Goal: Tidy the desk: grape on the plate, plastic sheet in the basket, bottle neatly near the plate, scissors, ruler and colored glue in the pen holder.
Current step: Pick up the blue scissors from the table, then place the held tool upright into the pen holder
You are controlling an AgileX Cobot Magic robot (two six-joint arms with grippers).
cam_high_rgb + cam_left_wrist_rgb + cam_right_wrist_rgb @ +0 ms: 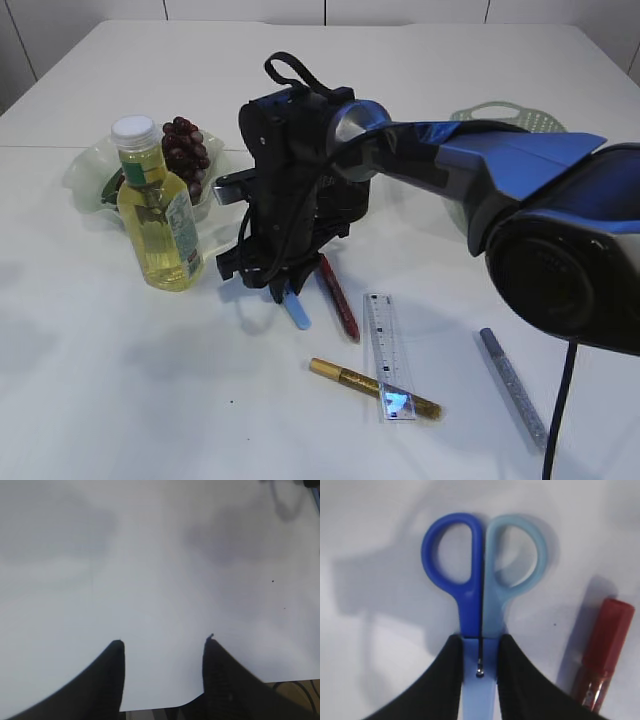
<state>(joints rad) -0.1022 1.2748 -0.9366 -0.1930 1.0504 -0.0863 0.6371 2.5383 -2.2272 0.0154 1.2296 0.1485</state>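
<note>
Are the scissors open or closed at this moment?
Closed. In the right wrist view the scissors' dark blue and light blue handles lie side by side, touching along the middle line, with the right tool fingers on either side of them.

Scissors (482,587) in 2 blues, red glue (600,655), gold glue (372,388).

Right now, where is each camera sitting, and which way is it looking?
Exterior view: in front of the white table, slanting down at the yellow plastic bottle and clear ruler; the right arm fills it.
Left wrist view: on the left arm, facing bare table; black fingertips show, apart.
Right wrist view: above the blue-handled scissors, its fingers straddling them.
Shared: scissors and red glue pen, exterior and right wrist.
</note>
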